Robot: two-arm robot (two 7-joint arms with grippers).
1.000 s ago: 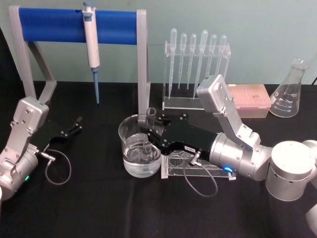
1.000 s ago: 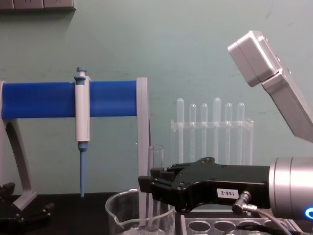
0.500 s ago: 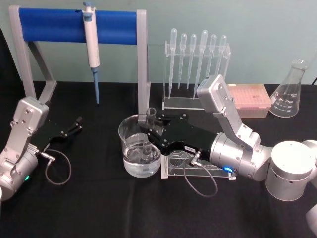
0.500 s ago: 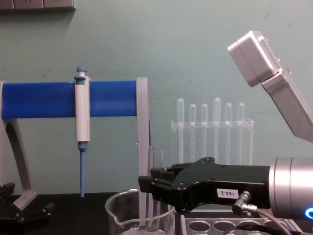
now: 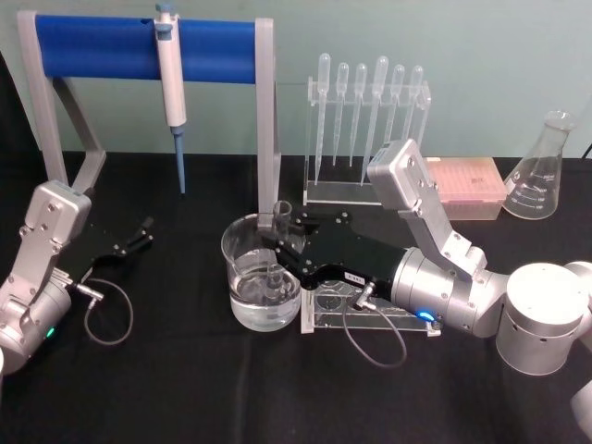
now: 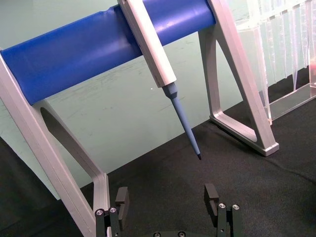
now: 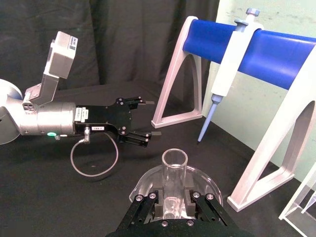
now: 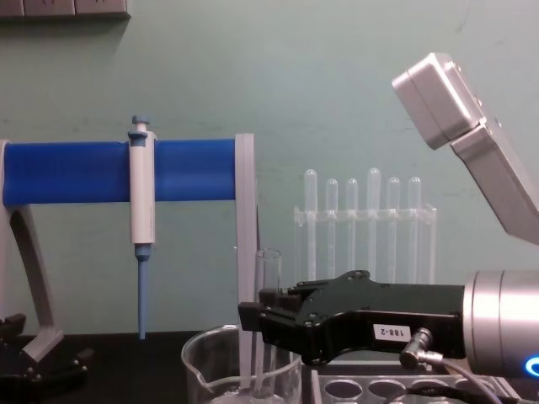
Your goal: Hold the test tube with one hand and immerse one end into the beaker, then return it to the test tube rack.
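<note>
A small white label (image 8: 389,332) on the black body of the right gripper (image 8: 263,316) reads "188-2" in dark print. The Erlenmeyer flask (image 5: 538,180) at the far right of the desk (image 5: 185,370) carries white graduation marks whose numerals are too small to make out. Two white stickers (image 7: 96,128) on the left gripper (image 7: 150,118) are likewise illegible.

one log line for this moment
right gripper: shut on test tube | test tube: upright, lower end inside beaker | left gripper: open, idle at left
</note>
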